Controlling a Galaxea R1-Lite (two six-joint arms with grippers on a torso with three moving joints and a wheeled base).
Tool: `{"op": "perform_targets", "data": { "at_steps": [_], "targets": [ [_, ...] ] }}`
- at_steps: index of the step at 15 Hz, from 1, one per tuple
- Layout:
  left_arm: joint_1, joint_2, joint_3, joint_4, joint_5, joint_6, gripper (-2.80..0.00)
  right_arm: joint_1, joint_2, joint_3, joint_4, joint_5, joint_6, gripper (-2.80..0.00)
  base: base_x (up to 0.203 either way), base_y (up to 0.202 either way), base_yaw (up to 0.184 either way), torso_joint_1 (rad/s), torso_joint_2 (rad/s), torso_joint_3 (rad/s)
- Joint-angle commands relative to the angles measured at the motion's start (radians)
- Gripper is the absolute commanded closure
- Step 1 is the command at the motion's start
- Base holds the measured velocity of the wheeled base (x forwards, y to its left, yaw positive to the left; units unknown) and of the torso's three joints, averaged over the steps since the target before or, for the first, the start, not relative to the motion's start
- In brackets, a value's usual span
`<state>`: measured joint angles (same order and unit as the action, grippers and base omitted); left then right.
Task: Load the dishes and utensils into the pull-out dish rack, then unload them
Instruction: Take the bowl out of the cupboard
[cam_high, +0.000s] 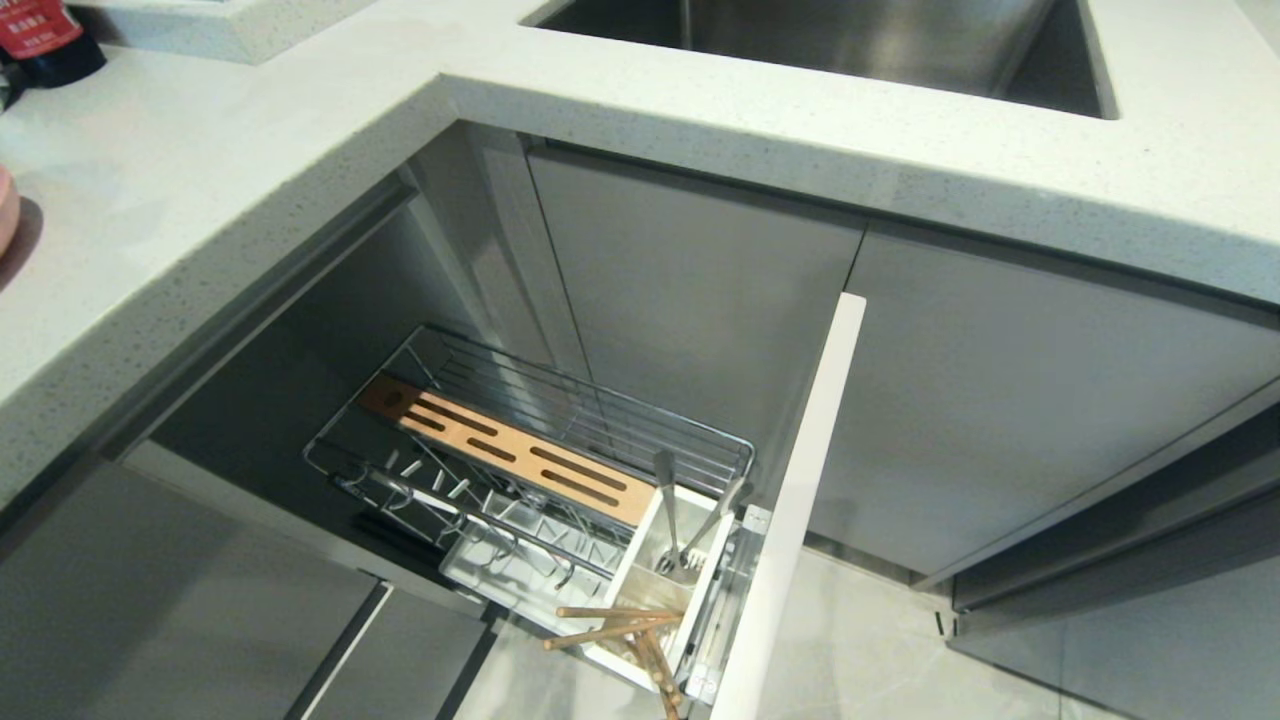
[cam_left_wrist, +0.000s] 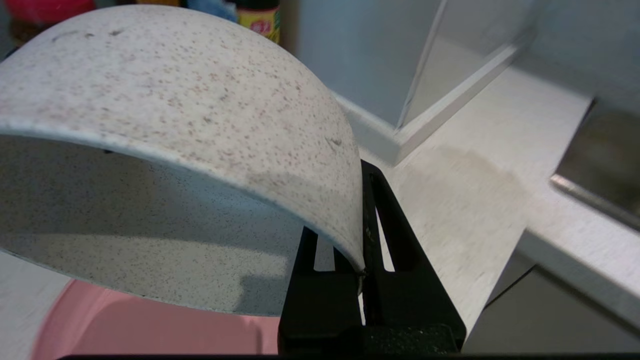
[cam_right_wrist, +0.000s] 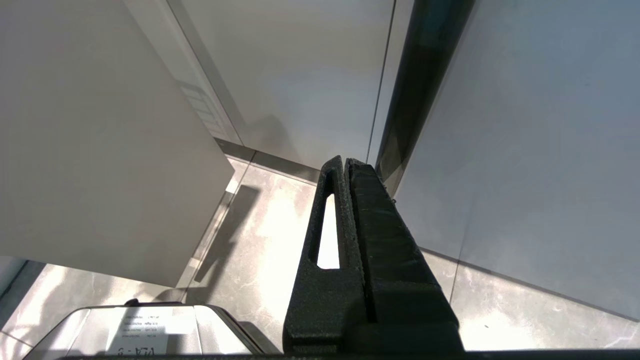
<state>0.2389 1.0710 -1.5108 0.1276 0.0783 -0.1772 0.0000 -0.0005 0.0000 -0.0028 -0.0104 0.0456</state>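
In the left wrist view my left gripper is shut on the rim of the small white speckled bowl, one finger inside the wall and one outside. The bowl hangs tilted above the pale-pink plate, which lies on the counter. The plate's edge shows at the far left of the head view. The pull-out dish rack stands open below the counter. A silver spoon and the wooden chopsticks sit in its white caddy. My right gripper is shut and empty, low beside the cabinet fronts.
The speckled white countertop wraps round the corner, with the steel sink at the back. A bottle stands at the far left. The rack's front panel juts out over the tiled floor. A second metal utensil leans in the caddy.
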Motion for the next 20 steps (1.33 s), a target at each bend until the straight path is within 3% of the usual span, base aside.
{"op": "perform_targets", "data": {
  "at_steps": [1, 6, 10, 13, 20],
  "targets": [
    [0.055, 0.022, -0.085, 0.18, -0.012, -0.001, 0.0, 0.0, 0.001, 0.0, 0.0, 0.0, 0.0, 0.0, 0.0, 0.0, 0.0, 0.0, 0.0, 0.0],
    [0.115, 0.092, -0.309, 0.574, -0.005, -0.002, 0.0, 0.0, 0.001, 0.0, 0.0, 0.0, 0.0, 0.0, 0.0, 0.0, 0.0, 0.0, 0.0, 0.0],
    [0.123, 0.17, -0.433, 0.795, 0.078, -0.001, 0.0, 0.0, 0.001, 0.0, 0.0, 0.0, 0.0, 0.0, 0.0, 0.0, 0.0, 0.0, 0.0, 0.0],
    [0.123, 0.212, -0.446, 0.829, 0.138, 0.01, 0.0, 0.0, 0.001, 0.0, 0.0, 0.0, 0.0, 0.0, 0.0, 0.0, 0.0, 0.0, 0.0, 0.0],
    [0.115, 0.242, -0.45, 0.993, 0.164, 0.091, 0.0, 0.0, 0.001, 0.0, 0.0, 0.001, 0.0, 0.0, 0.0, 0.0, 0.0, 0.0, 0.0, 0.0]
  ]
}}
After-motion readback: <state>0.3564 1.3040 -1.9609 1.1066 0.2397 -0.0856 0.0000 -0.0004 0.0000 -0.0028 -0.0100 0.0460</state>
